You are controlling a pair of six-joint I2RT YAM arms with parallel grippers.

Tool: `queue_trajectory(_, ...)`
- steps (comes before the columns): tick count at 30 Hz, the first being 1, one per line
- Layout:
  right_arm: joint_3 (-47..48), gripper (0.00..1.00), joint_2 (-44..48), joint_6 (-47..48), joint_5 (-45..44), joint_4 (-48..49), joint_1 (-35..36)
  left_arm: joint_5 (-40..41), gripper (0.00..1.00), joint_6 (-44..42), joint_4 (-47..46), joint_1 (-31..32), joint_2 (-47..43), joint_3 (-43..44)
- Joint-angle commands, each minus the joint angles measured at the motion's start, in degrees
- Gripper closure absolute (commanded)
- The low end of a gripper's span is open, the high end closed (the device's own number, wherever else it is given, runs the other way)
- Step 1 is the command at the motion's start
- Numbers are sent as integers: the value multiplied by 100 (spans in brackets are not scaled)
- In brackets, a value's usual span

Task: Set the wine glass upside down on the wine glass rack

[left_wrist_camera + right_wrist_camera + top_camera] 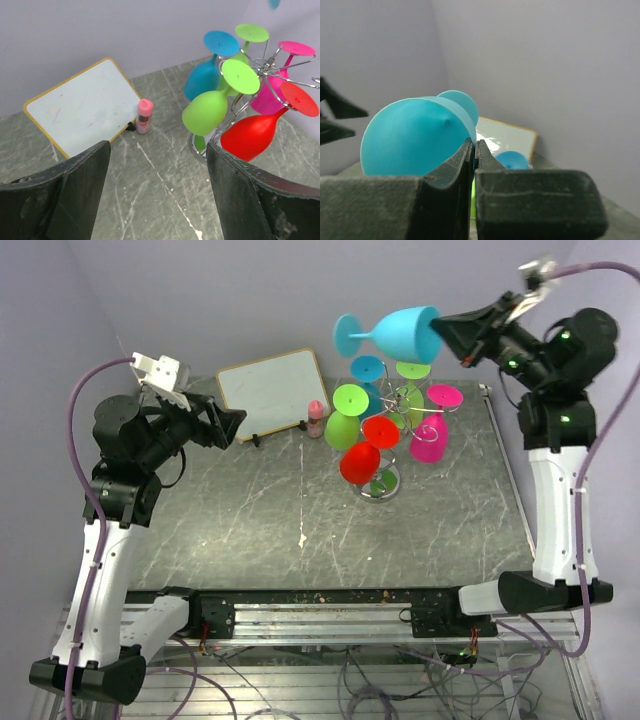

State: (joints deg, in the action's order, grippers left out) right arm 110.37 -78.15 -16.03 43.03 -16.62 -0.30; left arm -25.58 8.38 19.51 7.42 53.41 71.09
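A light blue wine glass [400, 332] hangs on its side high above the back of the table, foot pointing left. My right gripper [440, 332] is shut on its rim; in the right wrist view the bowl [415, 140] fills the left side, with the rim pinched in the gripper [474, 145]. Just below stands the wine glass rack [405, 415], silver wire on a round base [197, 145], with several coloured glasses hanging upside down on it. My left gripper [235, 425] stands open and holds nothing at the left, its gap [157, 145] facing the rack.
A white board [272, 390] with a yellow frame leans at the back left, also in the left wrist view [80, 107]. A small pink bottle [315, 420] stands beside it. Purple walls close in the back and sides.
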Motion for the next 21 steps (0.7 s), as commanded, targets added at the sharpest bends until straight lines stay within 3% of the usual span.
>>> queue_trajectory(1, 59, 100, -241, 358, -226, 15, 900, -348, 13, 347, -366, -42, 187, 368)
queue_trajectory(8, 162, 100, -592, 1123, -557, -363, 2125, -675, 13, 863, -451, -39, 484, 670)
queue_trajectory(21, 31, 100, -781, 1411, -464, -359, 2763, -1115, 19, 2206, -1291, 15, 736, 160)
